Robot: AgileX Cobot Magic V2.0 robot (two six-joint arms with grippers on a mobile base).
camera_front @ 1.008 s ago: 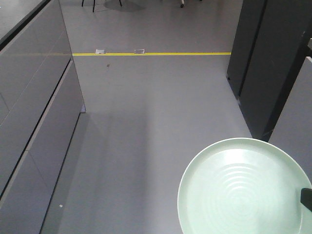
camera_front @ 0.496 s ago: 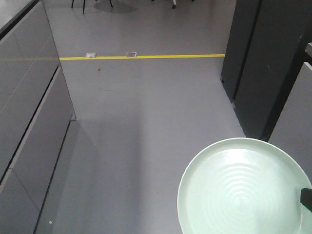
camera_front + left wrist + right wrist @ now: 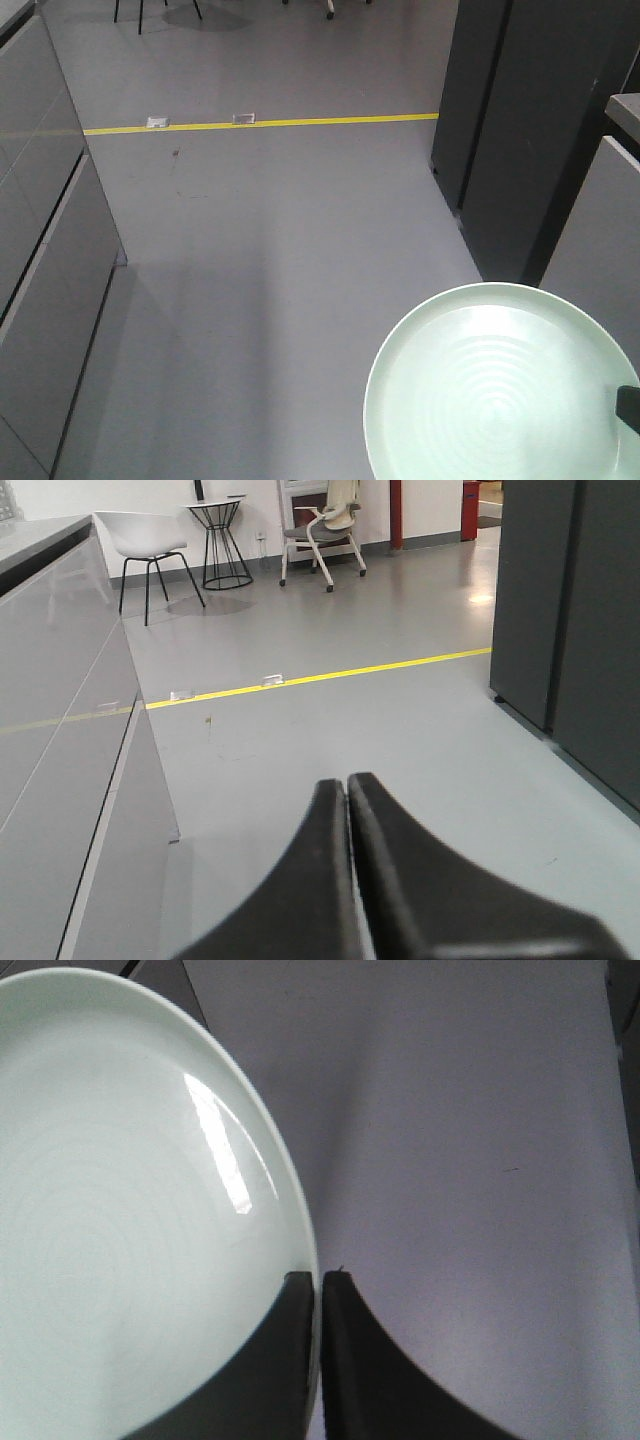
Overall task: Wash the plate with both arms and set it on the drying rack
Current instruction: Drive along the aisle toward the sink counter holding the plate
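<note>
Two closed tools: right gripper point(image 3: 318, 1280) pinches the plate point(image 3: 495, 390) at lower right; left gripper point(image 3: 346, 783) holds nothing.

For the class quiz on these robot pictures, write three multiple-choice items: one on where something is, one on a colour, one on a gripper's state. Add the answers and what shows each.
1. In the front view, where is the plate?
A lower right; B upper left; C top centre.
2. What colour is the floor line?
A red; B yellow; C blue.
3. How is the left gripper?
A wide open; B shut on the plate; C shut, holding nothing.

Answers:
1 A: it fills the lower right corner of that view.
2 B: the stripe is plainly yellow.
3 C: its jaws meet with nothing between them, and it is the right gripper that pinches the plate's rim.
</note>
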